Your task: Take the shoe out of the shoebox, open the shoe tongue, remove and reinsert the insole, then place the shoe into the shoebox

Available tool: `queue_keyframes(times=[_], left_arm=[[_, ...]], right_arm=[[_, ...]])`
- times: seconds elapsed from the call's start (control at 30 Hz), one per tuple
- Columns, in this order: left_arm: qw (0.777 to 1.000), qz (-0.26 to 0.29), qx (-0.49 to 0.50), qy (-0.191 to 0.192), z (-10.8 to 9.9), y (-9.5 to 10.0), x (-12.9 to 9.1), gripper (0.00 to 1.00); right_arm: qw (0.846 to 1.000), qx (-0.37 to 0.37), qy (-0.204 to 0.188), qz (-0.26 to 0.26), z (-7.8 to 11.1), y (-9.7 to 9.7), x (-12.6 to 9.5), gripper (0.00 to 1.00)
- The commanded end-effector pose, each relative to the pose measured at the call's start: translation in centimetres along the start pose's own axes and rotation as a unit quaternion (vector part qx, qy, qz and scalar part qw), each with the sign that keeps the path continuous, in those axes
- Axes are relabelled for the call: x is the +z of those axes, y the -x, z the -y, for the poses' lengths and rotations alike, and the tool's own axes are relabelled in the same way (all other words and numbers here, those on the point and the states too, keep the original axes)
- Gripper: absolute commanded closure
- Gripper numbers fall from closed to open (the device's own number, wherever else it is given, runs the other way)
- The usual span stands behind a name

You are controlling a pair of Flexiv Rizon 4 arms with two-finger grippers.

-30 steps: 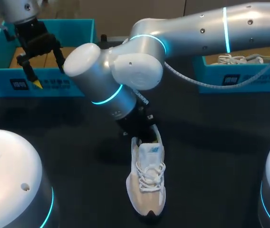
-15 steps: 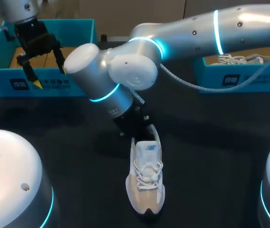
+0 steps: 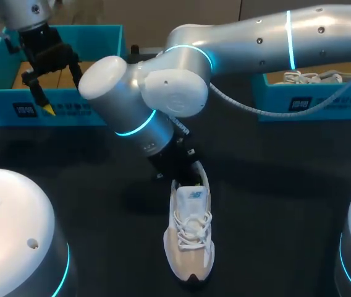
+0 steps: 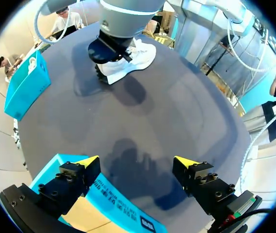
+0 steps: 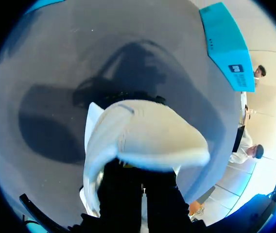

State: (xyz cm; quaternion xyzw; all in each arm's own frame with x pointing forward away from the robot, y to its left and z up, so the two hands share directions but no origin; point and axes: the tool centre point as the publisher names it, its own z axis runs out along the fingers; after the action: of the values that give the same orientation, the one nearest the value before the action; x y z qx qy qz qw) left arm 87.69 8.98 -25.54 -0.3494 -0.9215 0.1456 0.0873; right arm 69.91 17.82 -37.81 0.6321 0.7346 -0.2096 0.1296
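Note:
The white and beige shoe (image 3: 191, 238) lies on the dark table (image 3: 287, 185) near the middle, toe toward me. My right gripper (image 3: 178, 164) reaches across from the right and stands at the shoe's heel. In the right wrist view the heel (image 5: 147, 136) fills the space ahead of the dark fingers (image 5: 128, 194), which are closed together with their tips hidden behind it. My left gripper (image 3: 65, 99) hangs open and empty over the left blue shoebox (image 3: 52, 112), its yellow tips (image 4: 87, 161) spread wide. From there the shoe (image 4: 130, 60) shows far ahead under my right arm.
A second blue shoebox (image 3: 305, 102) at the back right holds another white shoe (image 3: 311, 77). The two robot bases (image 3: 15, 235) stand at the near corners. The left box's front wall (image 4: 123, 208) lies just under the left gripper.
My right arm's elbow has shifted a little. The shoe's heel has turned slightly with the gripper. The left arm has not moved.

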Motion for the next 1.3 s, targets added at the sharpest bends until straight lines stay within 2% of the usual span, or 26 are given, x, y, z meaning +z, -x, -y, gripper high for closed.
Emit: queue_keyframes(times=[0.03, 0.43, 0.87, 1.13, 1.3], left_arm=[[1.000, 0.000, 0.000, 0.001, 0.0, 0.0, 0.0, 0.00], [1.000, 0.000, 0.000, 0.001, 0.0, 0.0, 0.0, 0.00], [1.000, 0.000, 0.000, 0.001, 0.0, 0.0, 0.0, 0.00], [1.000, 0.000, 0.000, 0.001, 0.0, 0.0, 0.0, 0.00], [1.000, 0.000, 0.000, 0.001, 0.0, 0.0, 0.0, 0.00]], right_arm=[[1.000, -0.005, 0.010, -0.004, 0.3, 0.2, -0.1, 1.00], [1.000, -0.005, 0.010, -0.004, 0.3, 0.2, -0.1, 1.00], [0.990, 0.025, -0.010, 0.138, -0.2, -1.2, -1.5, 1.00], [0.985, 0.034, -0.002, 0.168, -0.7, -1.0, 0.3, 1.00], [0.983, 0.046, -0.005, 0.178, -0.2, -0.4, 0.4, 1.00]])
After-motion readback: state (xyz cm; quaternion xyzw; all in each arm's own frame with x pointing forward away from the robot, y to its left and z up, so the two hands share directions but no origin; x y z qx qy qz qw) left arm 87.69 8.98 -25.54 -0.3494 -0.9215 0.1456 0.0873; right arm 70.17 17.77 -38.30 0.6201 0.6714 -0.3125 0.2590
